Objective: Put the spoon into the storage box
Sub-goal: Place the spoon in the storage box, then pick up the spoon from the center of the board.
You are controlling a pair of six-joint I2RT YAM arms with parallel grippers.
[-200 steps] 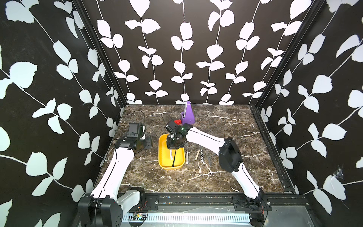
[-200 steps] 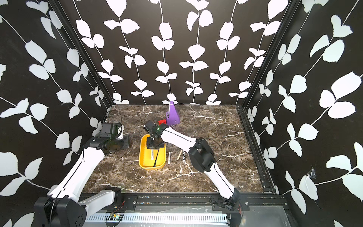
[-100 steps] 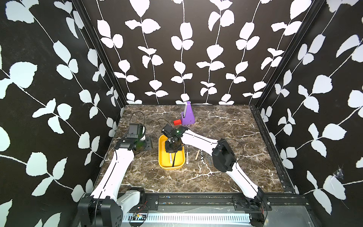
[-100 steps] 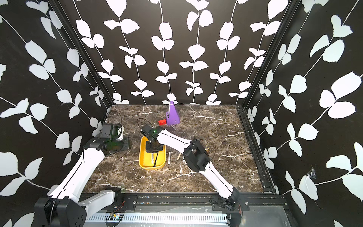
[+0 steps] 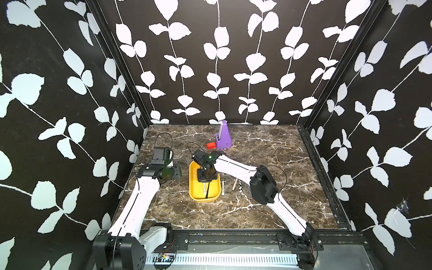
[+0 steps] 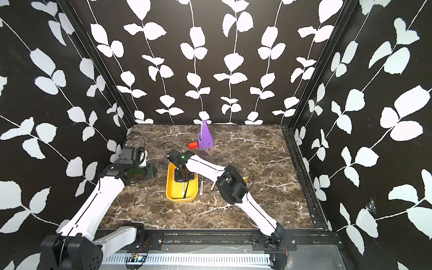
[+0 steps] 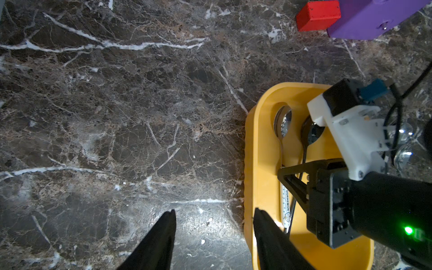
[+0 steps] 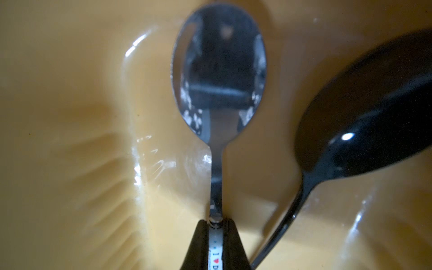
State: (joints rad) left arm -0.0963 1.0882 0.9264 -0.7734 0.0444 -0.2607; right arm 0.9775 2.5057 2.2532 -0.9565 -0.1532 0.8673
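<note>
Since a second ago my right arm [image 5: 236, 167] has bent in closer to the storage box [image 5: 205, 200]. My left arm [image 5: 140, 198] has hardly moved.

My right pincer [image 8: 215, 221] is shut tight on the spoon [image 8: 217, 109], right where the shiny neck meets the white handle. Both top views hide that grip under my wrist, and only the handle end pokes out. The right wrist view shows the pinch up close. The left wrist view shows the spoon down inside the yellow box. Its bowl is at the end near the purple stand [image 7: 374, 18] and the red block [image 7: 318, 15].

The spoon has a shiny silver bowl and a thin white handle with small letters on it. A black spoon [image 8: 364, 117] lies in the box right beside it. I cannot tell if my spoon touches the box floor.

My left pincer [image 7: 214, 210] is open with nothing in it, just beside the box.
</note>
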